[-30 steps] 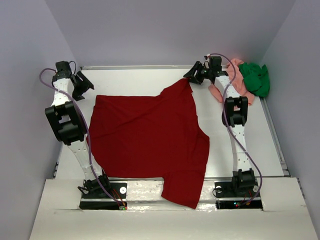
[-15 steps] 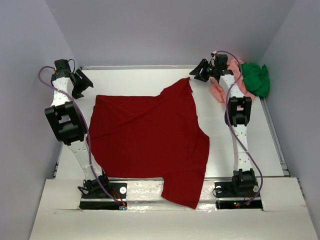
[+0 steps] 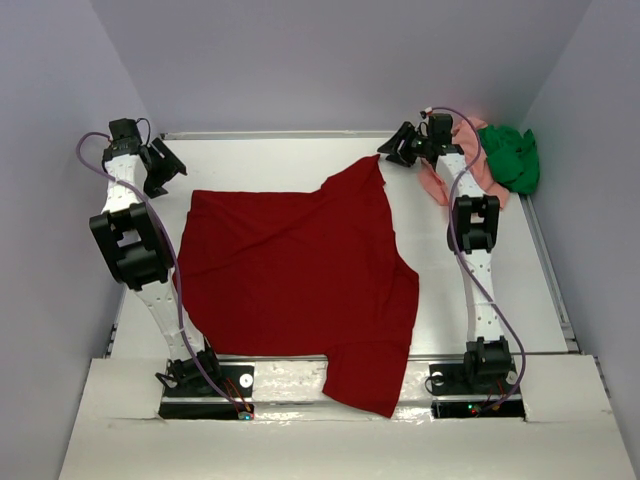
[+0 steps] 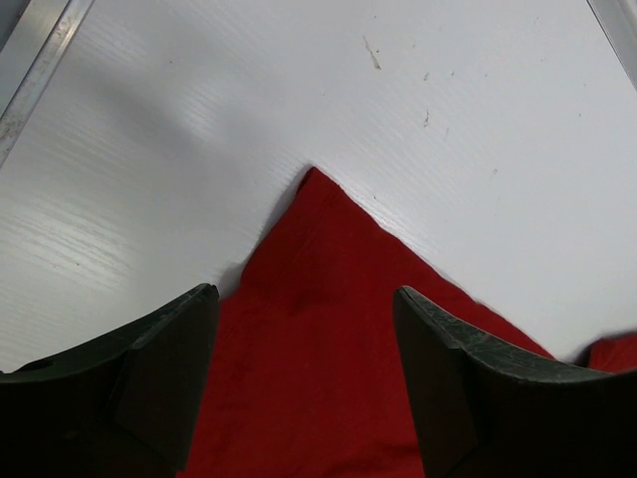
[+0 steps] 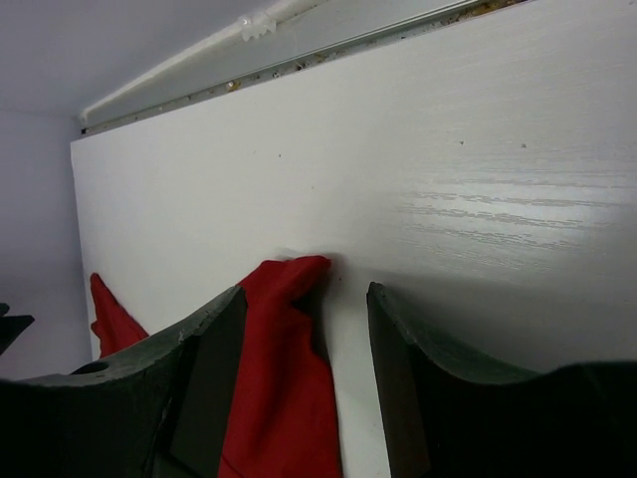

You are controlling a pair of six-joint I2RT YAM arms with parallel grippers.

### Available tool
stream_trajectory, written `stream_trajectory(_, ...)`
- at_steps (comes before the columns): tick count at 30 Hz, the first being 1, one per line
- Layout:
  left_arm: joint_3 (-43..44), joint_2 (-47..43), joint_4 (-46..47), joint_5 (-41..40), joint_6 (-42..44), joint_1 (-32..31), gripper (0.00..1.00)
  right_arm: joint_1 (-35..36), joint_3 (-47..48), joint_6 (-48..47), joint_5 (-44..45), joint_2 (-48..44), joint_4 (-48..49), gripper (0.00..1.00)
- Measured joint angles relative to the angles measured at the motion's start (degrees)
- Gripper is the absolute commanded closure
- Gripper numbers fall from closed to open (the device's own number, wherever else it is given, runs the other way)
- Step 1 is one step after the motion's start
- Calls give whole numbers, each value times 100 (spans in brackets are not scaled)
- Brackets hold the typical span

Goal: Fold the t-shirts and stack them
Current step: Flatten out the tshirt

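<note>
Top external: red shirt [image 3: 300, 270] spread flat for folding; left gripper [image 3: 162, 168] at 10 o'clock, right gripper [image 3: 398, 146] at 1, both open and empty by its far corners.

Wht tbl [image 3: 280, 160], lilac walls [image 3: 330, 60] (plain)

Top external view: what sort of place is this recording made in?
Probably a lab test booth, not a home: plain lavender walls box in a white table, two robot arms are mounted at its near edge, and t-shirts lie on it.
</note>
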Motion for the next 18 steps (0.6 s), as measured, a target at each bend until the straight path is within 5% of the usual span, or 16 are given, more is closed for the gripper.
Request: stream_trajectory(18, 0, 0, 0, -22, 13, -2, 20, 35, 2, 407, -125, 81, 221, 47)
